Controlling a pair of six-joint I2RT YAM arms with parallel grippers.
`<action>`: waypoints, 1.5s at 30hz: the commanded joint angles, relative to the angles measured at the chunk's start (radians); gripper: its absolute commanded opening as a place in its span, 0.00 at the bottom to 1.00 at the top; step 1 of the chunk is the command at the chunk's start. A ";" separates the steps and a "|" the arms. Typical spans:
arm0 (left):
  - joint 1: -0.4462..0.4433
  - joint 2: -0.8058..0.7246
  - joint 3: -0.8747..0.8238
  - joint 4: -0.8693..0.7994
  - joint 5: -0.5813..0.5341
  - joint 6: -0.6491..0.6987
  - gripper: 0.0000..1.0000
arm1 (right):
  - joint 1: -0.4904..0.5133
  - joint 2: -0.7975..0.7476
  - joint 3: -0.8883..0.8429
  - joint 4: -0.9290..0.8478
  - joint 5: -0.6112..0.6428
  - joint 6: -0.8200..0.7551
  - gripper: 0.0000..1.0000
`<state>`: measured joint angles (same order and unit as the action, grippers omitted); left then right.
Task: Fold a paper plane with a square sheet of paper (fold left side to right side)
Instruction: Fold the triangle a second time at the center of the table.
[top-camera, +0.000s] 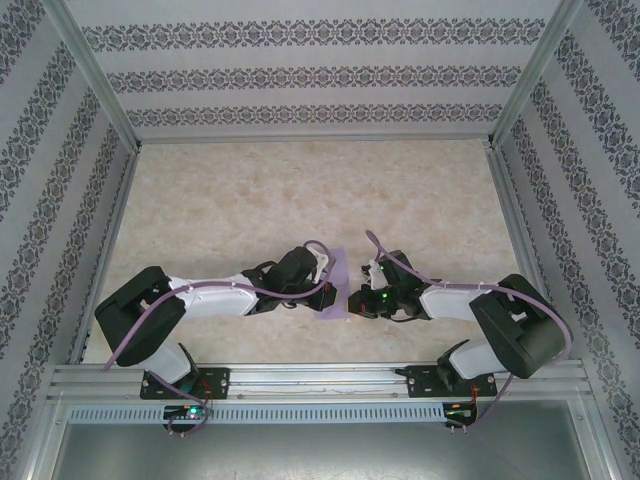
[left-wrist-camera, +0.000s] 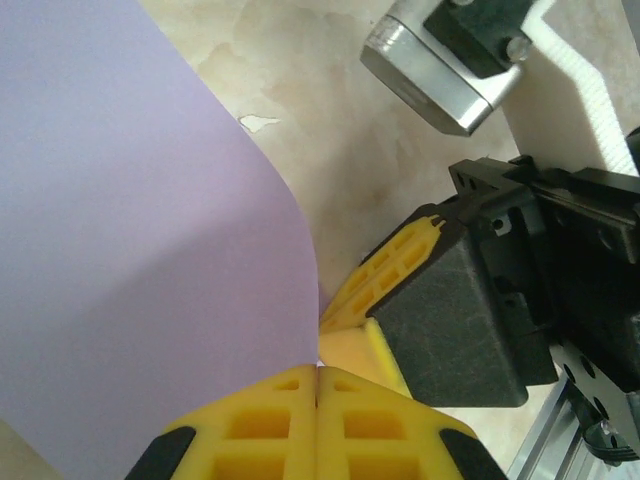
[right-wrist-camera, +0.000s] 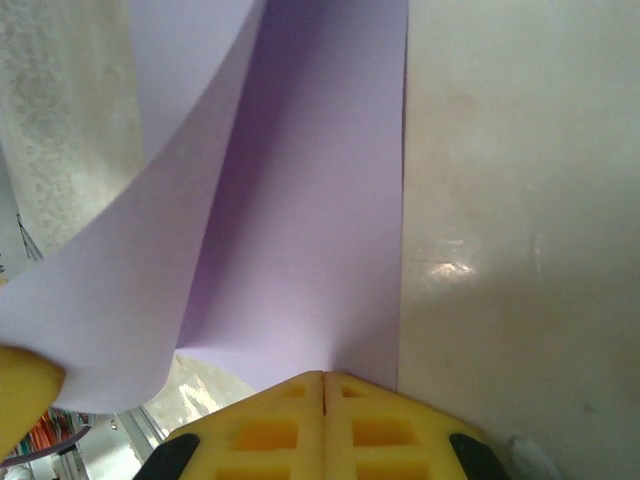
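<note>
The square sheet of paper (top-camera: 338, 302) is plain lilac and lies between the two arms near the table's front. In the left wrist view its sheet (left-wrist-camera: 150, 230) rises in a curve, and my left gripper (left-wrist-camera: 318, 372) is shut on its edge. My right gripper (left-wrist-camera: 332, 316) is lower and to the right, yellow fingers (left-wrist-camera: 390, 268) together. In the right wrist view the right gripper (right-wrist-camera: 323, 378) is shut, tips down on the flat part of the sheet (right-wrist-camera: 310, 220) at its near edge. A lifted flap (right-wrist-camera: 120, 300) curls over on the left. From above, the left gripper (top-camera: 327, 293) and right gripper (top-camera: 353, 298) almost touch.
The table top (top-camera: 300, 190) is pale marble. Patterned walls (top-camera: 310, 70) with metal posts close the back and both sides. A metal rail (top-camera: 320, 378) carrying both arm bases runs along the near edge. The right arm's silver joint (left-wrist-camera: 430, 70) shows beyond the left gripper.
</note>
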<state>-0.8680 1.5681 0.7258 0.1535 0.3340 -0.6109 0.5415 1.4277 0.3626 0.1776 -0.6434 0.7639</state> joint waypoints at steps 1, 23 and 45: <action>0.027 0.016 -0.006 0.001 0.021 -0.001 0.00 | 0.012 0.030 -0.002 -0.031 0.050 -0.012 0.00; 0.119 0.055 -0.021 0.000 0.119 0.084 0.00 | 0.014 0.057 0.009 -0.083 0.051 -0.044 0.00; 0.151 0.065 0.011 -0.057 0.089 0.155 0.00 | 0.013 0.071 0.010 -0.090 0.054 -0.050 0.00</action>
<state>-0.7361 1.6257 0.7113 0.1196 0.4362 -0.4885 0.5411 1.4494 0.3866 0.1421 -0.6556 0.7521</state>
